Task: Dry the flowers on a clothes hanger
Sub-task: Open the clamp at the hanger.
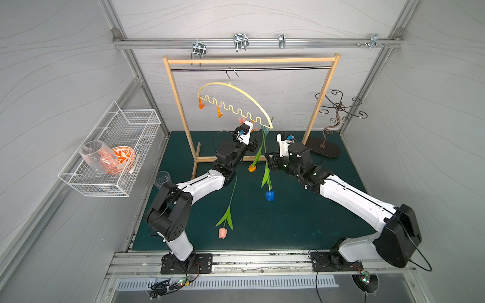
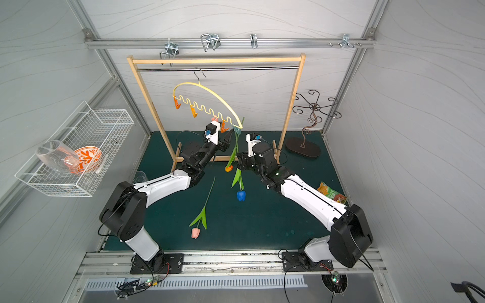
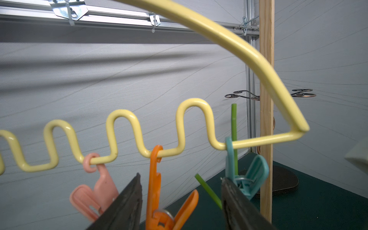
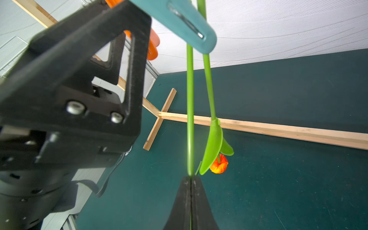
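The pale yellow clothes hanger point(image 1: 230, 84) point(image 3: 229, 37) hangs tilted from the rack's rod. An orange-yellow tulip point(image 1: 252, 168) point(image 4: 218, 166) dangles head down from its teal clothespin point(image 3: 247, 179) point(image 4: 179, 22). My right gripper point(image 1: 267, 158) point(image 4: 190, 178) is shut on the stem of the blue tulip point(image 1: 269, 195), holding it head down; the stem's tip point(image 3: 208, 191) reaches up beside the teal clothespin. My left gripper point(image 1: 256, 133) point(image 3: 181, 177) is open, its jaws on either side of an orange clothespin without touching it. The pink tulip point(image 1: 223, 232) point(image 2: 195, 233) lies on the green mat.
The wooden-framed rack point(image 1: 252, 60) stands at the back, a dark scrolled metal stand point(image 1: 338, 107) at its right. A wire basket point(image 1: 110, 147) on the left wall holds a glass and an orange bowl. A clear glass point(image 1: 162, 178) stands by the left arm. A snack bag point(image 2: 331, 192) lies near the right arm.
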`<state>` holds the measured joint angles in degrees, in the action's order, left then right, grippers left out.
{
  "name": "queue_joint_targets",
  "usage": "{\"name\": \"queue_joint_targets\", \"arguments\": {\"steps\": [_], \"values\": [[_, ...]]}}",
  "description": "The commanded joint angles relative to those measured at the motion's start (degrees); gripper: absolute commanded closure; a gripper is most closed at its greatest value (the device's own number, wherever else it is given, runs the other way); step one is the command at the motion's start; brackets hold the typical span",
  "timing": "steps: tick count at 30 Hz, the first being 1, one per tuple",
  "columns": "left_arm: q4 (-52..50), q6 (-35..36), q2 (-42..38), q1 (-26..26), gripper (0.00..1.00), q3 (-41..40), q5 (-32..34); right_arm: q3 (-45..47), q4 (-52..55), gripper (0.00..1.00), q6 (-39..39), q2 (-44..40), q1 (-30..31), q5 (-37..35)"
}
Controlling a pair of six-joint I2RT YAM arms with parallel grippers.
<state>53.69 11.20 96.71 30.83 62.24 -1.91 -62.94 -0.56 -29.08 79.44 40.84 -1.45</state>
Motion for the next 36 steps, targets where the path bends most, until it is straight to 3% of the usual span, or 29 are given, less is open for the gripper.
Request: {"name": "queue_joint_targets", "arguments": {"steps": [1, 8, 36], "values": [[1.86, 0.27, 0.88, 0.26, 0.35, 3.4, -0.07, -1.73, 0.15, 1.0, 0.96, -0.43, -0.38, 0.71], [1.58, 0.31, 1.86, 0.21, 0.38, 4.6, 0.03, -1.58, 0.18, 1.0, 1.35, -0.51, -0.36, 0.69], [1.15, -2.16, 0.74, 0.26, 0.68, 4.43, 0.33, -1.75, -0.15, 1.0, 0.84, -0.51, -0.64, 1.45]]}}
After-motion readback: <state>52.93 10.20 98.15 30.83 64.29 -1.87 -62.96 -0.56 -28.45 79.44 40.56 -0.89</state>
